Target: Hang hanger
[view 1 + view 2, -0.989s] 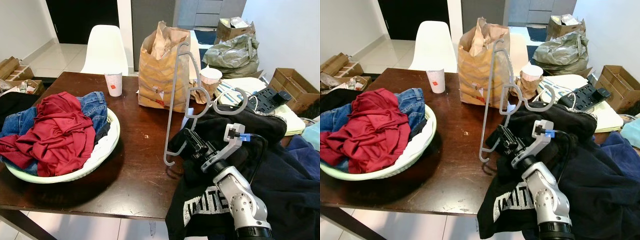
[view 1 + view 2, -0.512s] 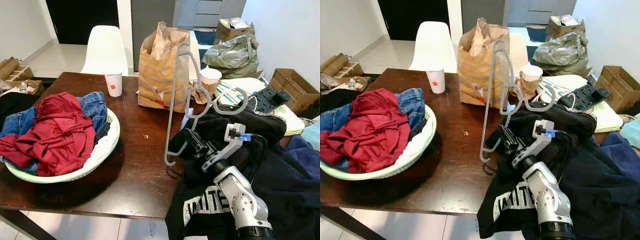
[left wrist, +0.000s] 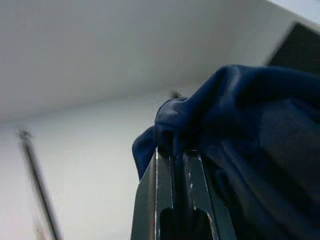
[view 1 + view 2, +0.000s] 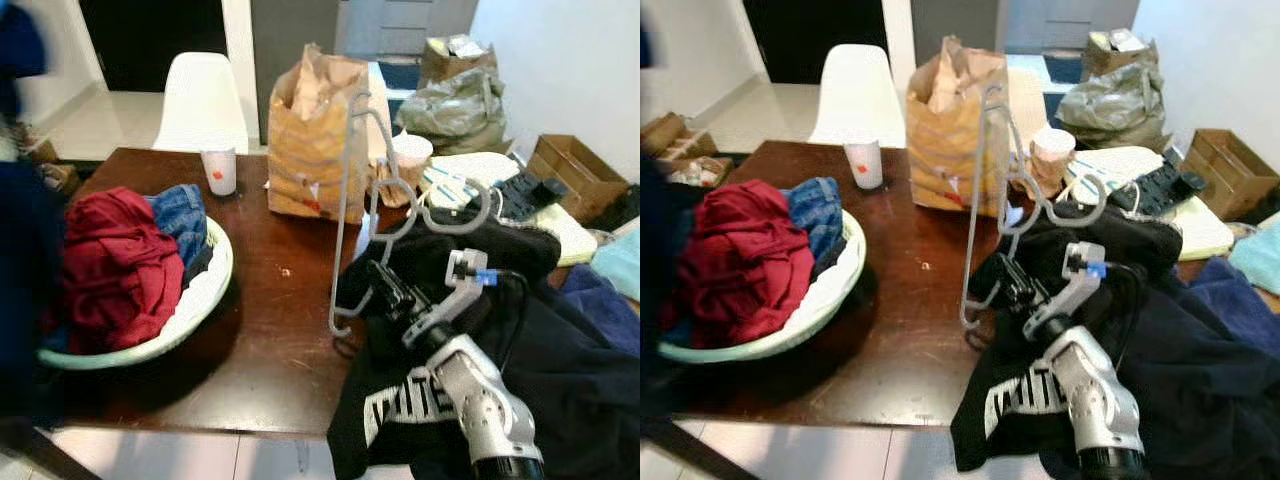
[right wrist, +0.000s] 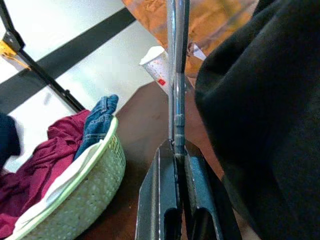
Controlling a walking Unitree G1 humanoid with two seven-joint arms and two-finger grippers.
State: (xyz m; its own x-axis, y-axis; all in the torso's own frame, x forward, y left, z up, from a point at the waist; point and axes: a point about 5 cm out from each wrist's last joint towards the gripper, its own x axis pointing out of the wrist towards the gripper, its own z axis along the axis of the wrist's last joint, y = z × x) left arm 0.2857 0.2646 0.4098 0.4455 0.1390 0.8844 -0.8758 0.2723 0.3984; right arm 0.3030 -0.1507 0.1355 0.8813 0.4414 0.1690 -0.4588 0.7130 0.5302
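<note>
Gripping the grey hanger [image 4: 352, 215] upright above the surface [image 4: 270, 330], the right gripper [image 4: 385, 295] had its jaws shut on the wire; the left gripper [image 3: 175, 165] pinched dark blue cloth [image 3: 240, 130]. Hanging looked barely begun, with no rail in sight. Farther off, a basket [image 4: 195, 310] held red and denim clothes, and a paper bag [image 4: 310, 135] stood stuffed

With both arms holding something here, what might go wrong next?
1. The right gripper pinches only the thin bar of the grey plastic hanger, which stands tall above it; it may twist or slip.
2. The hanger's lower hook hangs close to the dark wooden table and could catch on it.
3. The left gripper is shut on dark blue cloth raised at the left, blocking some of the head camera's view.
</note>
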